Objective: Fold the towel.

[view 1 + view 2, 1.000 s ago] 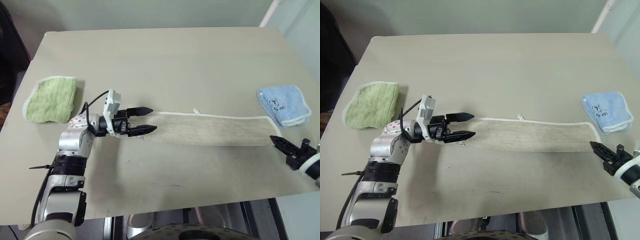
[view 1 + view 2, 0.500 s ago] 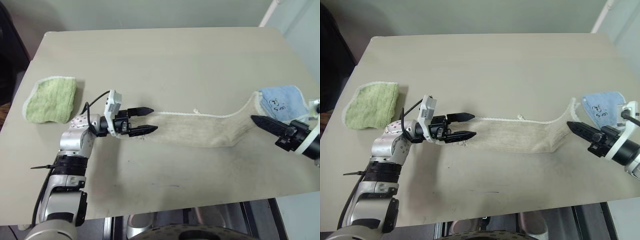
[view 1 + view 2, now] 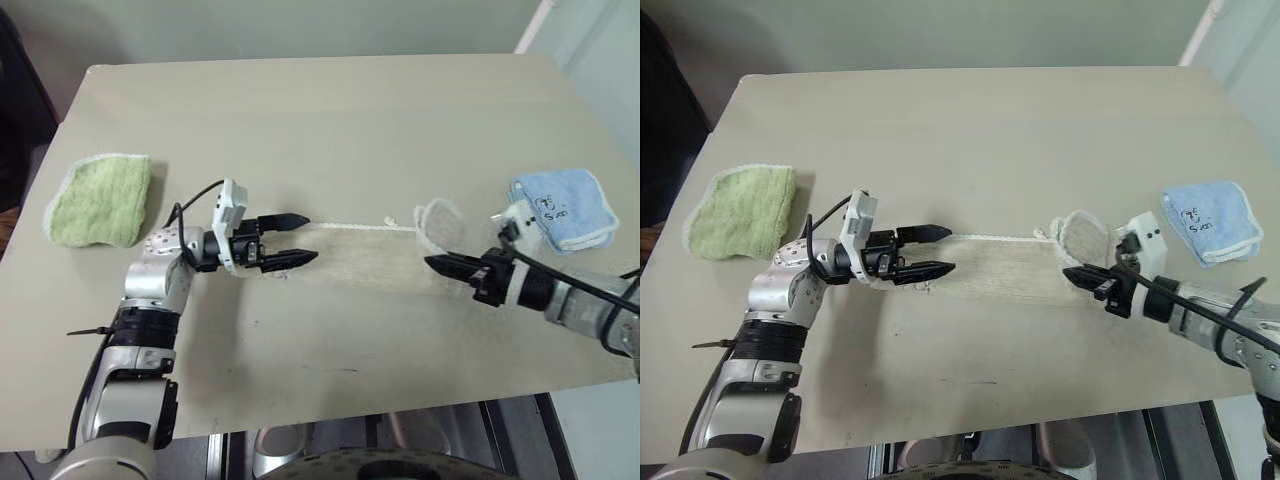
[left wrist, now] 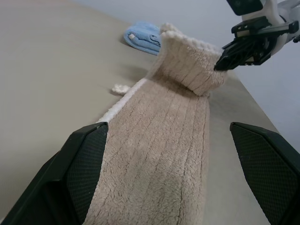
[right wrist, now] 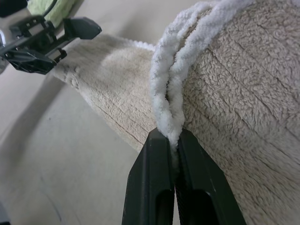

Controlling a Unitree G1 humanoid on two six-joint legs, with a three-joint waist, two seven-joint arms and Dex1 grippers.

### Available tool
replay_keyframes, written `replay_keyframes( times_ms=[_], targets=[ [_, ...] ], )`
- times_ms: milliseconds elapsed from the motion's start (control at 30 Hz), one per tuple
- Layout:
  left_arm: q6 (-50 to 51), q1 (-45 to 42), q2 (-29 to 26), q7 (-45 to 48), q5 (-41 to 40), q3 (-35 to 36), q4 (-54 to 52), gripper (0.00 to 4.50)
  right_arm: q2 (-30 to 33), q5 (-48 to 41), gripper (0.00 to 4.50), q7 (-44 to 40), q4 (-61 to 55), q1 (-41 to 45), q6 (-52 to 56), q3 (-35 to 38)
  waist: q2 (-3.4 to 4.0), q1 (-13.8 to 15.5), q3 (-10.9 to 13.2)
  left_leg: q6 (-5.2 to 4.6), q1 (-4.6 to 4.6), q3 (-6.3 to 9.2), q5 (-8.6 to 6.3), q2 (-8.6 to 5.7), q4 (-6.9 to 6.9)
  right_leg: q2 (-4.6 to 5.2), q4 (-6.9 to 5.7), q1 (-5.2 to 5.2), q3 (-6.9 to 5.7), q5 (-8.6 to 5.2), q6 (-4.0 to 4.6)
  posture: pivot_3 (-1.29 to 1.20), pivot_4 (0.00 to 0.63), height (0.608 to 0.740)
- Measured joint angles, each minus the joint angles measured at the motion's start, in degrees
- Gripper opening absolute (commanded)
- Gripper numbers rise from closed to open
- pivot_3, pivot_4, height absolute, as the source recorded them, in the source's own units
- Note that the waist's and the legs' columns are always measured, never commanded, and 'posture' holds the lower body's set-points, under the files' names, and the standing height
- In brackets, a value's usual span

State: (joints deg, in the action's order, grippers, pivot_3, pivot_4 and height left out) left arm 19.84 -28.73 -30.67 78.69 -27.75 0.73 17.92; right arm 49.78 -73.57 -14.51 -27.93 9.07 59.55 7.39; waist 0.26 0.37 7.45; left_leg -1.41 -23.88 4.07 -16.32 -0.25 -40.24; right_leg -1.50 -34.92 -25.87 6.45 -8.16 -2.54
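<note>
The beige towel (image 3: 365, 262) lies as a long strip across the middle of the table. Its right end (image 3: 1082, 236) is lifted and curled back over the strip. My right gripper (image 3: 432, 262) is shut on the white stitched edging of that end (image 5: 168, 101), which is pinched between the two black fingertips. My left gripper (image 3: 298, 240) stands open at the towel's left end, pointing along the strip, with one finger on either side of the cloth (image 4: 159, 154). A small white loop (image 3: 392, 222) sticks out from the towel's far edge.
A small green folded towel (image 3: 98, 198) sits at the table's left side. A light-blue folded towel (image 3: 560, 205) lies at the right, just behind my right arm. The table (image 3: 330, 120) ends close to my arms at the front.
My right gripper has travelled left along the table with the towel's right end, lifting it off the surface and curling it back over the strip. The left gripper has stayed put.
</note>
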Motion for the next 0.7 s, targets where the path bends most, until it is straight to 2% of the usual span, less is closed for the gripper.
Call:
replay_keyframes(
  times_ms=[233,567,600,700],
  targets=[
    [-0.11,0.04,0.28,-0.05,0.35,-0.10,-0.01,4.50,-5.25,5.93,0.03,0.59,2.13,5.04,2.33,-6.56,-0.01,-0.07,0.00,0.05,0.01,0.00,0.07,0.01,0.00,0.00,-0.01,-0.02,-0.02,0.06,0.04,0.00,0.150,0.740],
    [-0.41,0.38,0.11,-0.26,0.53,-0.09,-0.04,4.50,-8.05,8.13,0.03,0.62,2.88,5.31,6.39,-7.49,-0.01,-0.04,0.00,0.10,0.01,0.00,0.12,0.01,0.01,0.01,-0.01,-0.02,-0.02,0.06,0.08,0.00,0.150,0.740],
    [-0.74,0.37,0.12,-0.32,0.61,-0.08,-0.04,4.50,-8.71,8.30,0.54,0.62,2.86,5.38,6.61,-7.59,-0.01,-0.04,0.00,0.10,0.01,0.01,0.12,0.00,0.01,0.01,-0.01,-0.02,-0.02,0.07,0.09,0.00,0.150,0.740],
    [-1.18,0.37,0.13,-0.38,0.68,-0.08,-0.03,4.50,-10.29,8.82,1.37,0.62,2.81,5.90,6.97,-8.05,-0.01,-0.06,0.00,0.10,0.01,0.01,0.13,0.00,0.01,0.01,-0.01,-0.03,-0.02,0.09,0.13,0.00,0.150,0.740]
  ],
)
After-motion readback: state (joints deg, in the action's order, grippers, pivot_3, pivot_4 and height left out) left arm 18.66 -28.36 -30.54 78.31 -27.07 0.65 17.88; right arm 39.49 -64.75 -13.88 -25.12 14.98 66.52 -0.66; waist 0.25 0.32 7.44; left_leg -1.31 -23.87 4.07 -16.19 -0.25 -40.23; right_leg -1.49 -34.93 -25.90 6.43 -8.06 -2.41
